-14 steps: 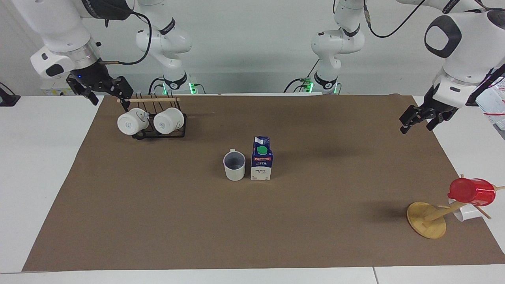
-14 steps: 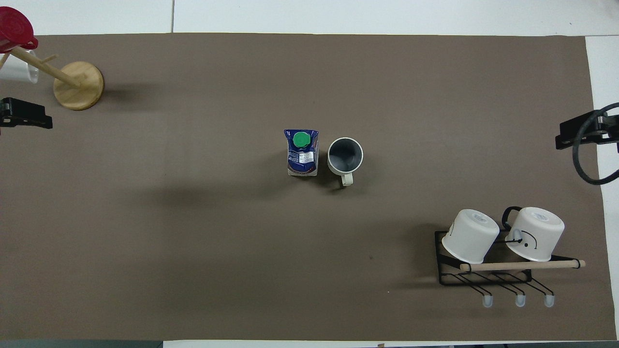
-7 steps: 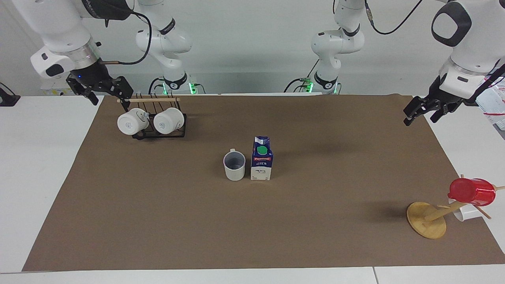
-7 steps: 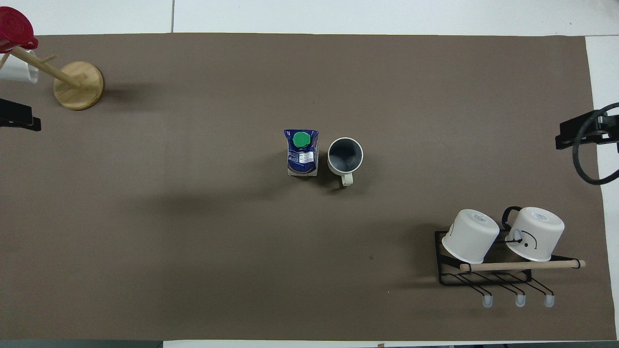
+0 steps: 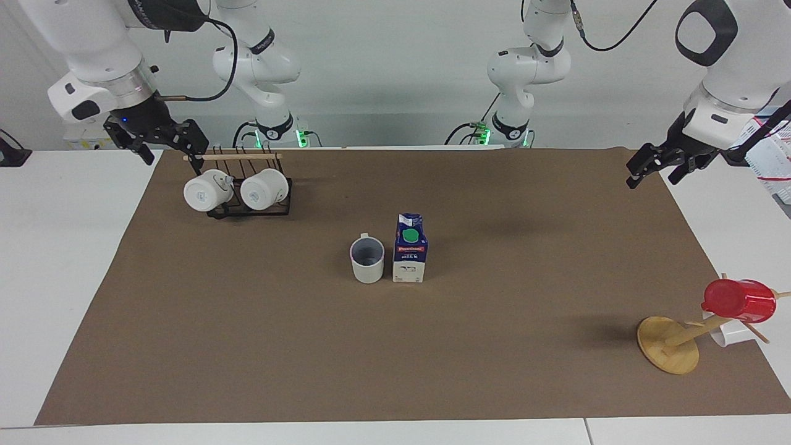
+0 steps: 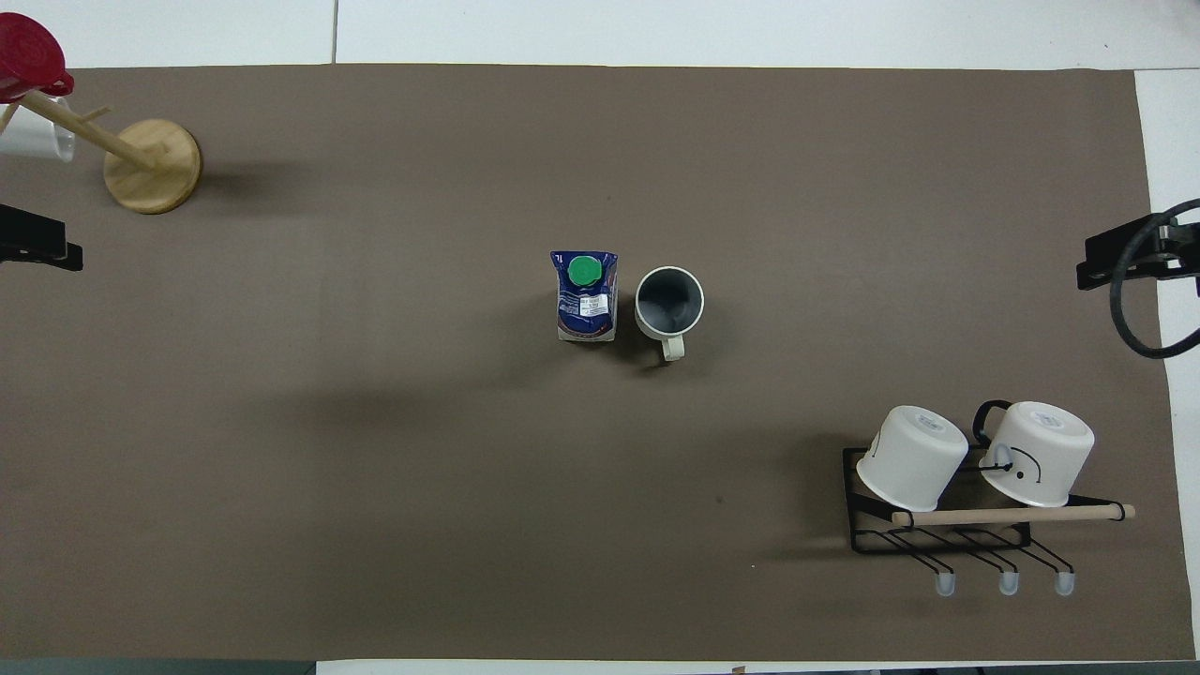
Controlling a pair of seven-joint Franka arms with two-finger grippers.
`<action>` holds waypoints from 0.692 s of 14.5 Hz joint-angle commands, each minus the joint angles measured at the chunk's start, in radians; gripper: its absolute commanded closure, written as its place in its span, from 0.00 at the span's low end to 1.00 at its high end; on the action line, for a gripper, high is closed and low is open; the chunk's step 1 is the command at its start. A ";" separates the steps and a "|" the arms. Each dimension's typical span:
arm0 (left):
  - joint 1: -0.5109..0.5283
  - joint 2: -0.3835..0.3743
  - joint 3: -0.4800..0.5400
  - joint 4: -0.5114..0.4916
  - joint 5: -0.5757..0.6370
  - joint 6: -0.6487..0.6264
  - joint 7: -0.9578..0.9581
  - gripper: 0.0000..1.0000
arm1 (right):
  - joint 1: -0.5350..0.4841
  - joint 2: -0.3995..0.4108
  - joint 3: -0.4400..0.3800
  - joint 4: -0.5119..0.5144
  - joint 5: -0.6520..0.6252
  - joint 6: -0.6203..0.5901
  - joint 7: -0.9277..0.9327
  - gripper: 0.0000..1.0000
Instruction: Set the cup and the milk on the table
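Covering the white table (image 5: 55,259), a brown mat (image 5: 494,346); both claws' fingers wide open.

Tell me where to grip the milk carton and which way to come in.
Grip the milk across its flat side walls, just under the sloped top, coming down from above. It stands upright on the table; the cup sits close beside it toward the right arm's end, so probably keep the fingers off that side.

The milk carton (image 5: 410,248) beside the cup (image 5: 367,260) reads "MILK" under a red brand label too small to read.
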 commanded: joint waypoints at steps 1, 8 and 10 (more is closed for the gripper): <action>-0.003 -0.024 0.002 -0.016 -0.008 -0.016 0.008 0.00 | -0.016 0.000 0.010 0.002 0.015 -0.011 0.004 0.00; -0.001 -0.024 0.002 -0.014 0.001 -0.002 0.012 0.00 | -0.016 0.000 0.010 0.002 0.013 -0.011 0.004 0.00; 0.000 -0.024 0.002 -0.016 0.001 0.002 0.012 0.00 | -0.016 0.000 0.010 0.002 0.015 -0.011 0.004 0.00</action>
